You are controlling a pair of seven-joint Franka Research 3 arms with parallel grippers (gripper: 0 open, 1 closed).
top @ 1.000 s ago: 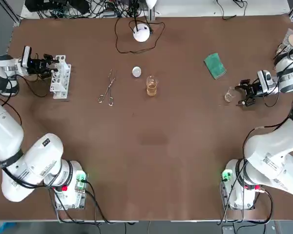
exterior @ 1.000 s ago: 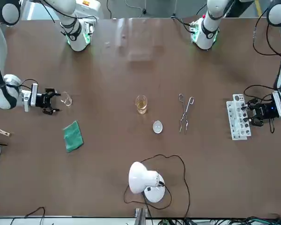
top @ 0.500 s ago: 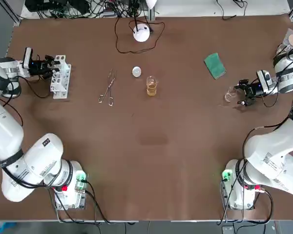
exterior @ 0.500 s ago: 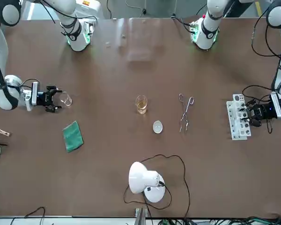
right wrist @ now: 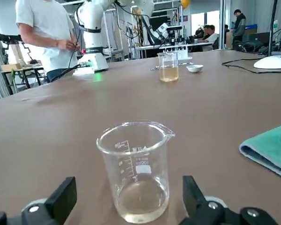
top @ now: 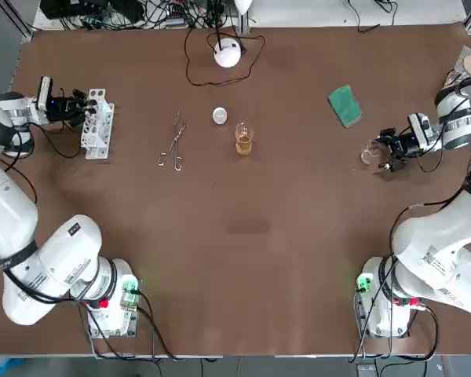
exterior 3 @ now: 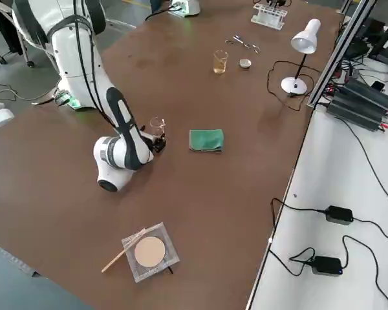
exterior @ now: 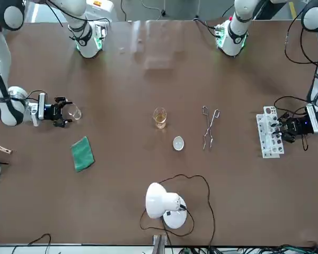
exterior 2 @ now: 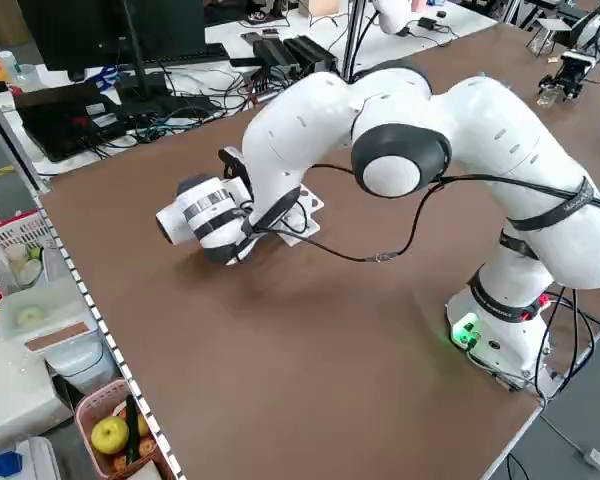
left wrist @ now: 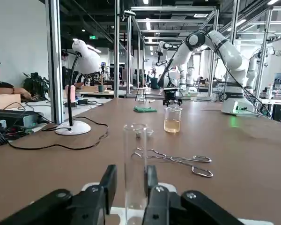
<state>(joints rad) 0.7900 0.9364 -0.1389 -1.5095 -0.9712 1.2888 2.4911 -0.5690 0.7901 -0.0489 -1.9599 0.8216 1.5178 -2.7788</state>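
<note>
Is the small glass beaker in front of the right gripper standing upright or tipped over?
Upright: the beaker stands on its base, rim facing up.

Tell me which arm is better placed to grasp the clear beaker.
Right. The right gripper is open with a finger each side of the beaker; the left gripper is far off at the test tube rack.

The left gripper (top: 85, 106) is hidden in the left side view behind the left arm (exterior 2: 310, 130) at mid-frame, where only a corner of the tube rack (exterior 2: 308, 212) shows. The foot of the test tube (left wrist: 135, 164) is covered in the left wrist view. The green cloth (right wrist: 271, 147) runs off the right wrist view's edge, and the mesh pad (top: 465, 56) off the top view's upper right edge. Below it, the small beaker (top: 368, 152) is only a faint outline.
</note>
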